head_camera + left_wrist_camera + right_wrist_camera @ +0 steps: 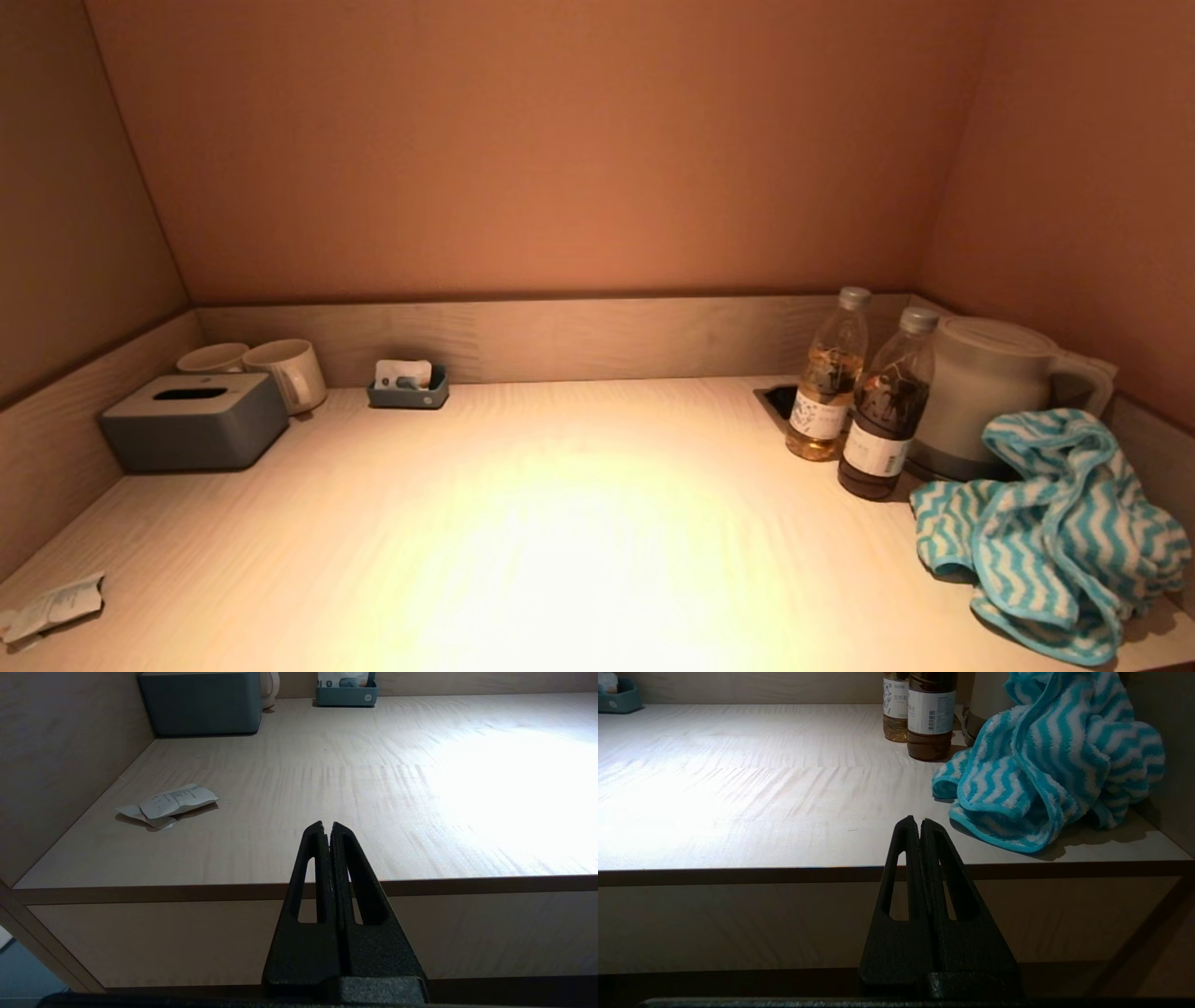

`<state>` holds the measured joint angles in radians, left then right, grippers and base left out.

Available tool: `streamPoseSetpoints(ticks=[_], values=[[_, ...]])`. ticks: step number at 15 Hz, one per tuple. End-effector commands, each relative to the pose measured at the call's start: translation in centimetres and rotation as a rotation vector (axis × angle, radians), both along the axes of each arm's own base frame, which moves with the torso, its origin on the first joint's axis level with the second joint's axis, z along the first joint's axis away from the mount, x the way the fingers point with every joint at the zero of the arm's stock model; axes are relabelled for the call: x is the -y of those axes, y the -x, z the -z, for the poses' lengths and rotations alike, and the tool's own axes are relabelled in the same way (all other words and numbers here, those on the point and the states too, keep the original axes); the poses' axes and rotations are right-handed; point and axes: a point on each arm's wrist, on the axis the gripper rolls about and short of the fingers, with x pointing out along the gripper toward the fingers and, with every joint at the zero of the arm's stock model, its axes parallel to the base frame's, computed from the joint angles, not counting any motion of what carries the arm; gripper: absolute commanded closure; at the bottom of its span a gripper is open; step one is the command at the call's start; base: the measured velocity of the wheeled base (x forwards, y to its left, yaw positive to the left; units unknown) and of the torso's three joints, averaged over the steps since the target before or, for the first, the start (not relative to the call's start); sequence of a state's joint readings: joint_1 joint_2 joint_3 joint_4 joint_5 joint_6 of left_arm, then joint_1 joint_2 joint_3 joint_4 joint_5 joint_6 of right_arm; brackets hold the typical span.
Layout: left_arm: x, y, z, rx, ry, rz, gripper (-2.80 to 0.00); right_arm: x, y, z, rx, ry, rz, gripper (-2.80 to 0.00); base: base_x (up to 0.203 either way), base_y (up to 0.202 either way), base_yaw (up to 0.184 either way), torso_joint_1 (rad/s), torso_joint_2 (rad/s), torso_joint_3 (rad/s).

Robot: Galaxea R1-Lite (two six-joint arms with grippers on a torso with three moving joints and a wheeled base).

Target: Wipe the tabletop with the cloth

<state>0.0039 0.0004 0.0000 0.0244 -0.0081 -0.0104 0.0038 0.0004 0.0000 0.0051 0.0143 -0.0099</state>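
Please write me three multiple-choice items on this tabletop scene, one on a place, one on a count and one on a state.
1. Where does the cloth lie?
A. On the tabletop's near right corner, in front of the kettle
B. On top of the tissue box
C. Between the two mugs

2. How many bottles stand beside the kettle?
A. One
B. Two
C. Four

3. How is the right gripper?
A. Shut on the cloth
B. Open above the bottles
C. Shut, holding nothing, short of the table's front edge

Answers:
1. A: the head view shows the striped heap at the right, in front of the kettle.
2. B: one light and one dark bottle stand there.
3. C: its fingers meet, with the cloth beyond them; the left gripper is shut likewise.
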Motion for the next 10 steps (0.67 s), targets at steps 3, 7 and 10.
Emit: streamPoseSetpoints(ticks=[3, 7, 10], values=[[0.00, 0.00, 0.00, 0.000, 0.000, -0.001, 0.00, 0.00, 0.00, 0.00, 0.002, 0.041, -0.002, 0.00, 0.000, 0.000, 0.000, 0.000, 0.00, 0.000], [0.00, 0.00, 0.00, 0.000, 0.000, 0.000, 0.00, 0.00, 0.00, 0.00, 0.001, 0.040, 0.001, 0.00, 0.000, 0.000, 0.000, 0.000, 0.00, 0.000], [0.00, 0.00, 0.00, 0.000, 0.000, -0.001, 0.00, 0.01, -0.01, -0.01, 0.000, 0.039, 0.001, 0.00, 0.000, 0.000, 0.000, 0.000, 0.00, 0.000]])
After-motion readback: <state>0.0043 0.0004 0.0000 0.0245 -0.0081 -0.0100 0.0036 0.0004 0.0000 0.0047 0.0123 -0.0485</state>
